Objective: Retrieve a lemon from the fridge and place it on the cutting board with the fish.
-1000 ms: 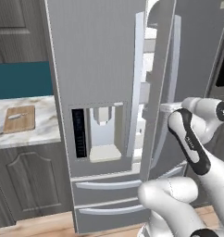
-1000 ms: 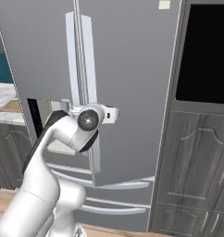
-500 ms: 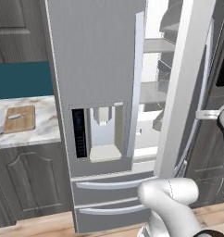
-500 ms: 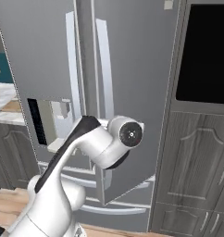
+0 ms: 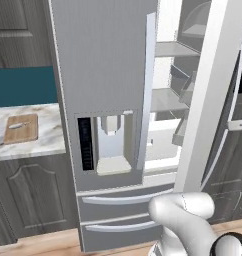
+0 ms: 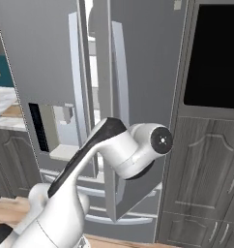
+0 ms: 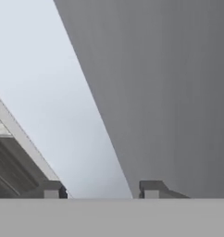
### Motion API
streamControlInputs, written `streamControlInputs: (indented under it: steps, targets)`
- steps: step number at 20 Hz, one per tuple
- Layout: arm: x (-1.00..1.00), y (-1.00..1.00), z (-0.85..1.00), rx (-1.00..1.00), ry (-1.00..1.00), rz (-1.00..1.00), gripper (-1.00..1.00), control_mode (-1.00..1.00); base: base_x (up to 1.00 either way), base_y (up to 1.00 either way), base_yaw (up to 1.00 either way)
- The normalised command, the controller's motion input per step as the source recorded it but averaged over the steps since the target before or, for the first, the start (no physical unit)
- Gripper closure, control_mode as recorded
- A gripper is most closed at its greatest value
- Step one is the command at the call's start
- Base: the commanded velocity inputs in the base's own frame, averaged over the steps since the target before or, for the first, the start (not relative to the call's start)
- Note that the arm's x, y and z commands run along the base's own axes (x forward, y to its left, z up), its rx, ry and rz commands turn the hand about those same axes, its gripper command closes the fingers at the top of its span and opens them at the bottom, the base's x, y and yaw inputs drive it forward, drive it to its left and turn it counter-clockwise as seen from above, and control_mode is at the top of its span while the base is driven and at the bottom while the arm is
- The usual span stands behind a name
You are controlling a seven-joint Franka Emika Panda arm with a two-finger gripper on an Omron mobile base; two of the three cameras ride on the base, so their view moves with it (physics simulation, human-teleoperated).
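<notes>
The tall grey French-door fridge (image 5: 103,75) stands with its right door (image 5: 208,100) swung open at frame right. The gripper (image 7: 100,190) has its jaws around the right door's handle. No lemon is visible; the light-brown wooden cutting board (image 5: 21,128) lies on the worktop at middle left.

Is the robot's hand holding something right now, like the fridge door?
Yes, the handle of the right fridge door. In the hand view the hand sits close against the grey fridge door, its fingertips apart with the door handle between them. The door stands open.
</notes>
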Motion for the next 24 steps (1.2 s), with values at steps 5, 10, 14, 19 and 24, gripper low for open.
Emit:
streamControlInputs:
  steps: [5, 10, 14, 19, 24]
  targets:
    - [-0.43, -0.12, 0.07, -0.01, 0.0, -0.07, -1.0, -1.0, 0.0, 0.0, 0.0]
    - [-0.5, -0.26, 0.12, -0.03, 0.0, -0.1, -1.0, -1.0, 0.0, 0.0, 0.0]
    - [-0.75, 0.21, 0.34, -0.15, 0.09, -0.14, -1.0, -1.0, 0.0, 0.0, 0.0]
    - [-0.31, 0.96, 0.46, -0.4, 0.02, -0.18, -1.0, -1.0, 0.0, 0.0, 0.0]
    - [-0.29, 0.57, 0.12, -0.56, 0.0, -0.29, -1.0, -1.0, 0.0, 0.0, 0.0]
